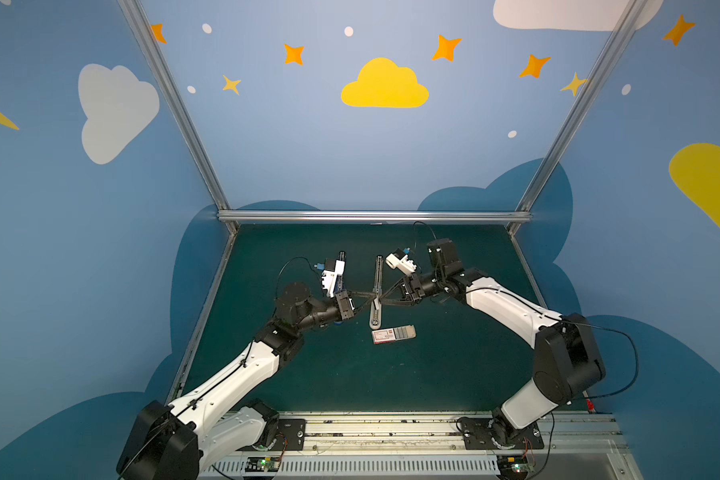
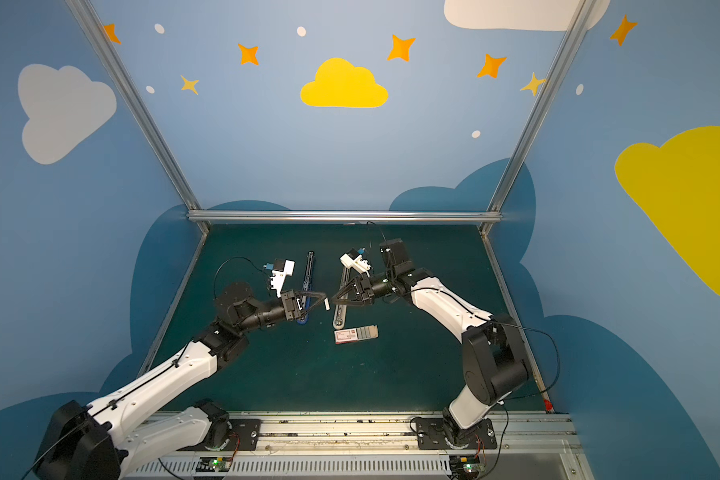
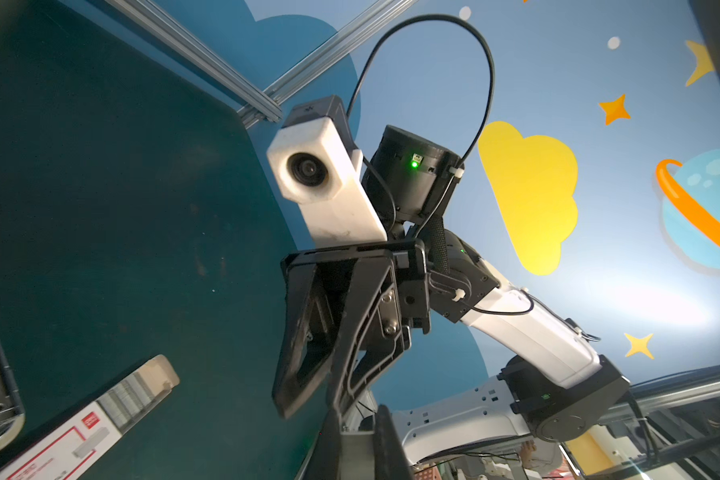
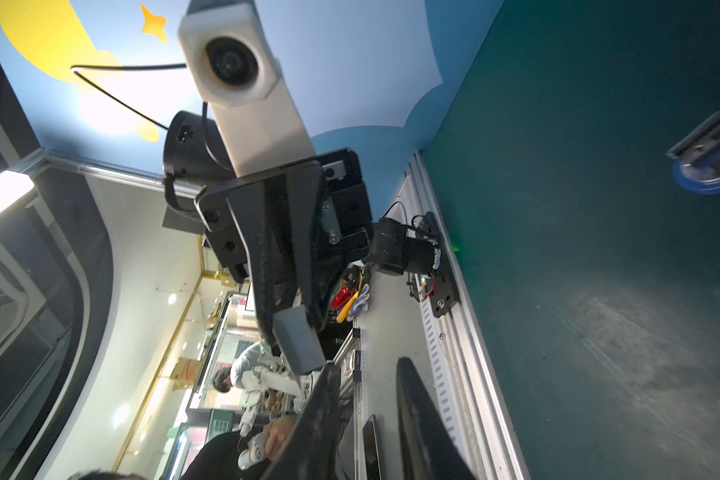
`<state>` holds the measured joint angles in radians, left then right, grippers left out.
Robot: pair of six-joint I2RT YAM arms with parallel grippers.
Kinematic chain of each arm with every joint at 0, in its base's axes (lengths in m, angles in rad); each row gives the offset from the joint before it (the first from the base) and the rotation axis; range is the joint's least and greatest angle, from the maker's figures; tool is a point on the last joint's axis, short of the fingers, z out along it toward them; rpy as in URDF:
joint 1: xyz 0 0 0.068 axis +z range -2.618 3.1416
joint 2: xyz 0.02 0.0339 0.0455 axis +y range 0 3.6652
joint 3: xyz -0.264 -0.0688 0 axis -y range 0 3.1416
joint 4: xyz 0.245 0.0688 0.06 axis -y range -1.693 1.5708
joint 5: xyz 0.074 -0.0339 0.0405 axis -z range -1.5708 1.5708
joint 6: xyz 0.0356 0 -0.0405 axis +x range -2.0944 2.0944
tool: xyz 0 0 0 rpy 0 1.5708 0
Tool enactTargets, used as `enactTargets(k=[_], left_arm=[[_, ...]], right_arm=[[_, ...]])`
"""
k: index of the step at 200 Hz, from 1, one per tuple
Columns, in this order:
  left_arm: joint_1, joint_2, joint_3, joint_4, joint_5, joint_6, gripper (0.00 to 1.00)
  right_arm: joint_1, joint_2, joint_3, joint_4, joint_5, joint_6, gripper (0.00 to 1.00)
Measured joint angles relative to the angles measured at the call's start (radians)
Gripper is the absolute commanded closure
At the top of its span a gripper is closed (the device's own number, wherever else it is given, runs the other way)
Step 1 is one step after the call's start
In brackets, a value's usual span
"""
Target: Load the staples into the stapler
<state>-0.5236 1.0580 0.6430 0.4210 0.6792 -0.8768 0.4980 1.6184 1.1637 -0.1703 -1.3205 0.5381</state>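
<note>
The stapler lies apart on the green mat: a black-and-blue part (image 1: 341, 257) (image 2: 308, 274) and a silver rail (image 1: 378, 274) (image 2: 336, 320), side by side. My two grippers meet tip to tip just above the rail. My left gripper (image 1: 373, 299) (image 2: 326, 302) (image 3: 358, 440) is shut on a short grey strip of staples (image 4: 298, 340) (image 3: 356, 457). Facing it, my right gripper (image 1: 382, 301) (image 2: 336, 301) (image 4: 366, 374) is open a little, one fingertip close beside the strip's end. The white-and-red staple box (image 1: 393, 334) (image 2: 356, 334) (image 3: 80, 428) lies just in front of the rail, tray slid out, with staples (image 3: 129, 399) in rows.
Aluminium frame rails (image 1: 373, 216) border the mat at the back and sides. The arm bases sit on a metal rail (image 1: 375, 432) along the front edge. The stapler's blue rounded end (image 4: 707, 174) shows in the right wrist view.
</note>
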Motion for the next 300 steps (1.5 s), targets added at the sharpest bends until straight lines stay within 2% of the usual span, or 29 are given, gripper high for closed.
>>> enactTargets(k=[31,68,108,122,150,183,204,229,270,300], left_arm=[[0.008,-0.009,0.049,-0.151,-0.063,0.073,0.88],[0.013,-0.009,0.133,-0.383,-0.197,0.197,0.87],[0.020,0.043,0.208,-0.575,-0.378,0.325,0.86],[0.026,0.100,0.245,-0.631,-0.449,0.372,0.86],[0.038,0.231,0.314,-0.708,-0.562,0.433,0.84],[0.048,0.391,0.419,-0.769,-0.673,0.485,0.84],[0.051,0.490,0.494,-0.785,-0.723,0.522,0.85],[0.052,0.594,0.571,-0.792,-0.763,0.561,0.85],[0.061,0.776,0.708,-0.802,-0.818,0.618,0.86],[0.071,0.857,0.774,-0.815,-0.844,0.639,0.86]], right_arm=[[-0.046,-0.018,-0.018,-0.035,0.058,-0.009,0.73],[-0.056,-0.027,-0.018,-0.177,0.239,-0.097,0.72],[0.003,-0.030,-0.018,-0.262,0.476,-0.171,0.68],[0.045,-0.030,-0.015,-0.271,0.566,-0.188,0.67],[0.097,-0.028,0.019,-0.270,0.666,-0.203,0.68],[0.116,-0.011,0.048,-0.228,0.732,-0.202,0.67],[0.126,0.006,0.048,-0.201,0.761,-0.196,0.63],[0.139,0.026,0.048,-0.173,0.782,-0.184,0.60],[0.145,0.041,0.048,-0.142,0.787,-0.168,0.60],[0.145,0.048,0.048,-0.138,0.787,-0.160,0.61]])
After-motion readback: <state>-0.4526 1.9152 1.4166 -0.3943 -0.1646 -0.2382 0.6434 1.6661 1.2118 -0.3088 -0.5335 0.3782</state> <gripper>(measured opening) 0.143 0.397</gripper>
